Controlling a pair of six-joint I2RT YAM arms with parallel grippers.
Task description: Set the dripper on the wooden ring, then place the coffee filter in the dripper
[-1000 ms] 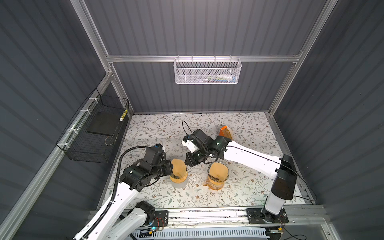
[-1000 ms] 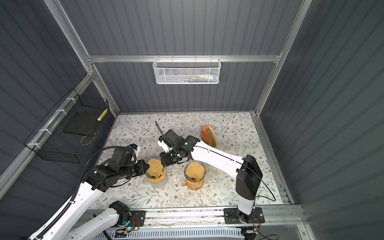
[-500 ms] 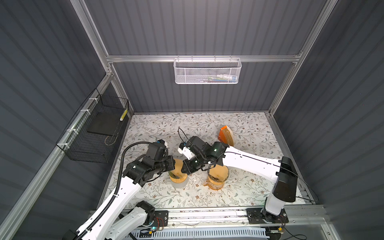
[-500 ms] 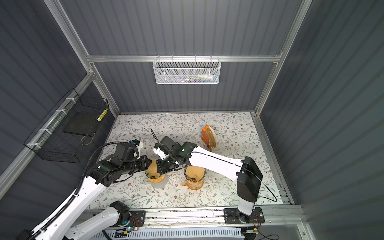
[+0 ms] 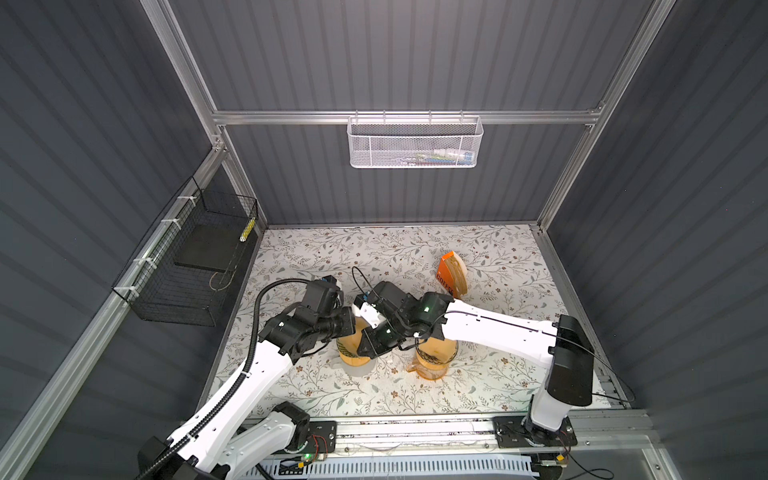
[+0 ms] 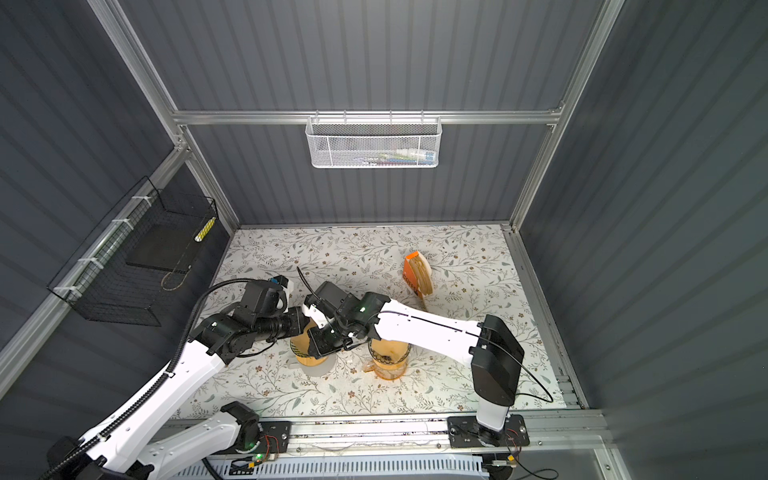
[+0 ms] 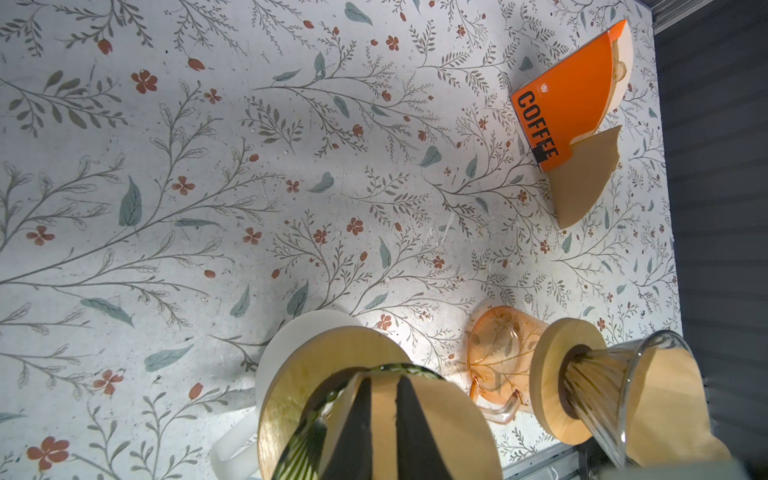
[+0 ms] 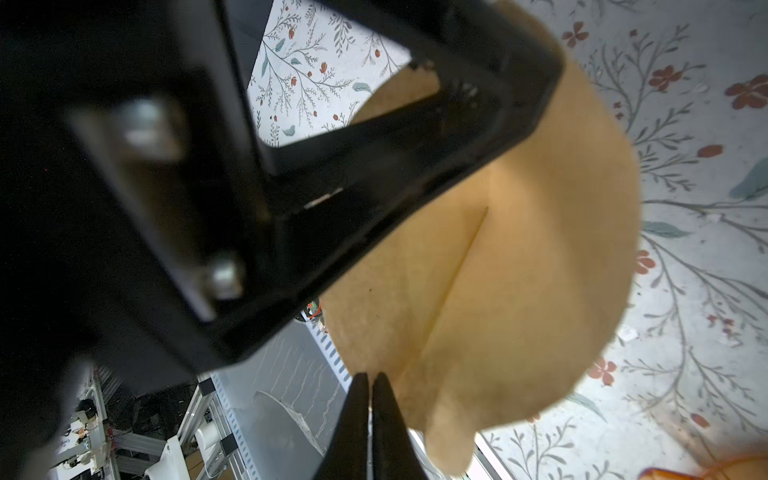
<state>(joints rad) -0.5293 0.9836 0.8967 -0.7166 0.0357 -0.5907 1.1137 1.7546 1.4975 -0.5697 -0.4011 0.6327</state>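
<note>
My left fingers (image 7: 357, 424) are pinched almost closed on the brown paper coffee filter (image 7: 440, 415). It stands at the mouth of the green ribbed glass dripper (image 7: 303, 449), which sits atop the white mug (image 7: 291, 332) on the floral bench (image 7: 166, 166). My right fingers (image 8: 355, 424) are pressed together just beside the filter, with nothing visible between them.

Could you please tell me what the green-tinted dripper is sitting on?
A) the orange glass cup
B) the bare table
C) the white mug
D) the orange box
C: in the left wrist view, the green-tinted dripper rests by its wooden collar on the white mug; the orange glass cup carries the clear dripper.
</note>
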